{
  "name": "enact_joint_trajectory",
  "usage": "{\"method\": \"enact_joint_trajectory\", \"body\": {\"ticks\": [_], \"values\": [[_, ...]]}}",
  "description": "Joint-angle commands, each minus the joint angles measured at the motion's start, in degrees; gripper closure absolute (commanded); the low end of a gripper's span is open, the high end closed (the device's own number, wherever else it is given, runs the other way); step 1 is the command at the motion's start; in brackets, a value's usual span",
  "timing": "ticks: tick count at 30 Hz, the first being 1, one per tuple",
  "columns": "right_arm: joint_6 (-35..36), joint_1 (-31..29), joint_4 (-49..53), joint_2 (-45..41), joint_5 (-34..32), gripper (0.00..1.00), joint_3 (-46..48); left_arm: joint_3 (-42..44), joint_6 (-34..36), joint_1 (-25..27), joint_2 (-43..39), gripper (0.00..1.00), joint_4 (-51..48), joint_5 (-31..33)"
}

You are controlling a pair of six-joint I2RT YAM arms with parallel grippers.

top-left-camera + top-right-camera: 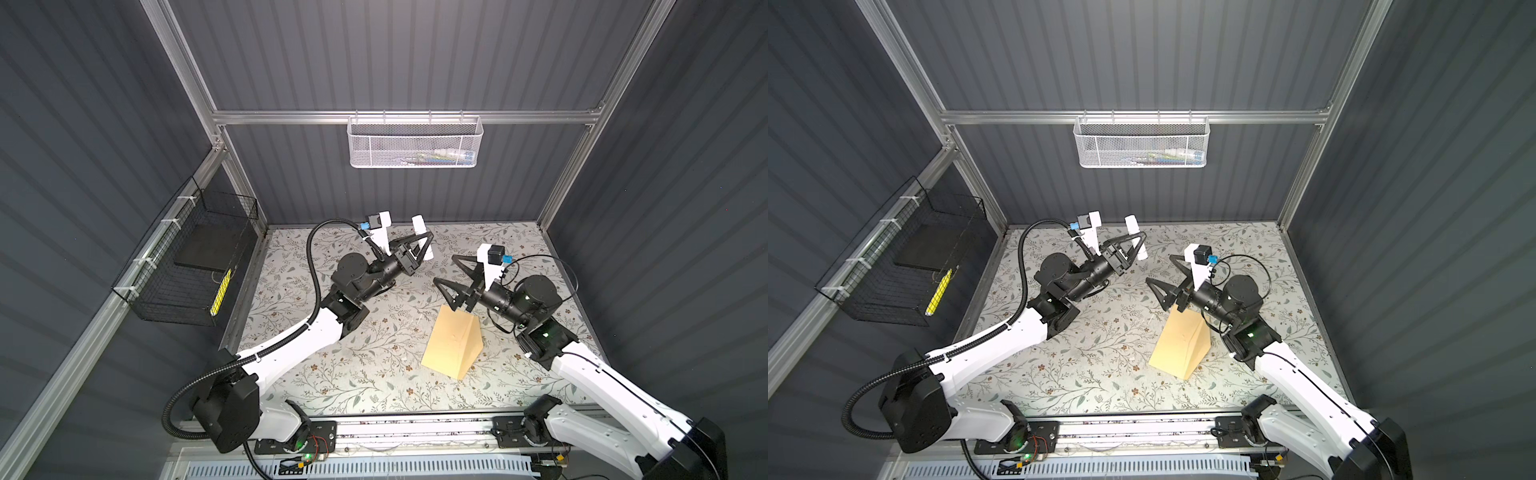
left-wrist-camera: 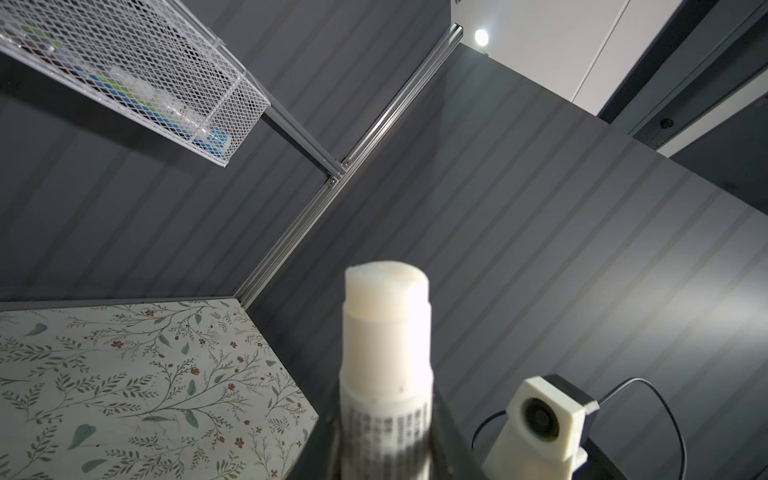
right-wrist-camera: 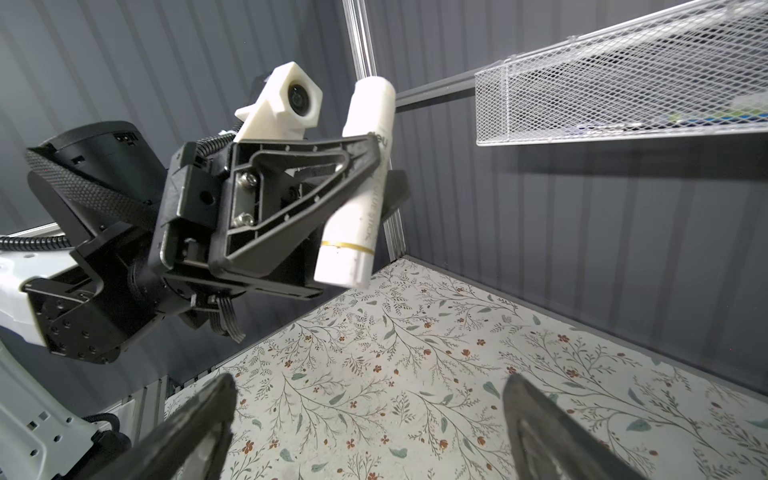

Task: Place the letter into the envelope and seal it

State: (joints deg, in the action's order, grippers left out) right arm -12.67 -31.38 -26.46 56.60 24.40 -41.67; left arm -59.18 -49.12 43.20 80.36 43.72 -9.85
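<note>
The tan envelope (image 1: 446,345) (image 1: 1179,345) lies on the floral table right of the middle, its triangular flap (image 1: 471,347) standing half raised along its right side. The letter is out of view. My left gripper (image 1: 427,240) (image 1: 1141,239) (image 3: 376,162) hangs above the back of the table, shut on a white cylindrical glue stick (image 1: 422,235) (image 2: 386,353) (image 3: 359,208) that stands nearly upright. My right gripper (image 1: 445,269) (image 1: 1159,269) (image 3: 370,382) is open and empty, raised just behind the envelope's far corner.
A white mesh basket (image 1: 415,143) (image 3: 623,83) hangs on the back wall. A black wire basket (image 1: 187,270) with a dark slab and a yellow item is fixed to the left wall. The floral table cover (image 1: 353,374) runs to grey walls on three sides.
</note>
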Motion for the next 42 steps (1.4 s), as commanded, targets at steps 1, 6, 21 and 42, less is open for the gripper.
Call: {"method": "enact_joint_trajectory", "body": {"ticks": [1, 6, 21, 42], "values": [[1.5, -1.5, -4.5, 1.5, -0.6, 0.01, -2.1, -0.7, -8.9, 0.2, 1.6, 1.00, 4.1, 1.9], [3.9, -3.2, -4.6, 3.8, -7.2, 0.04, -3.6, -0.8, -15.9, 0.2, 3.3, 1.00, 5.3, 2.1], [16.9, -7.5, 0.6, 8.8, -21.2, 0.20, -8.0, -0.3, -22.1, 0.3, 4.8, 1.00, 5.2, 2.1], [26.9, -10.2, -1.3, 11.5, -29.1, 0.43, -9.6, -0.9, -23.6, 1.0, 6.3, 1.00, 1.8, 1.7]]}}
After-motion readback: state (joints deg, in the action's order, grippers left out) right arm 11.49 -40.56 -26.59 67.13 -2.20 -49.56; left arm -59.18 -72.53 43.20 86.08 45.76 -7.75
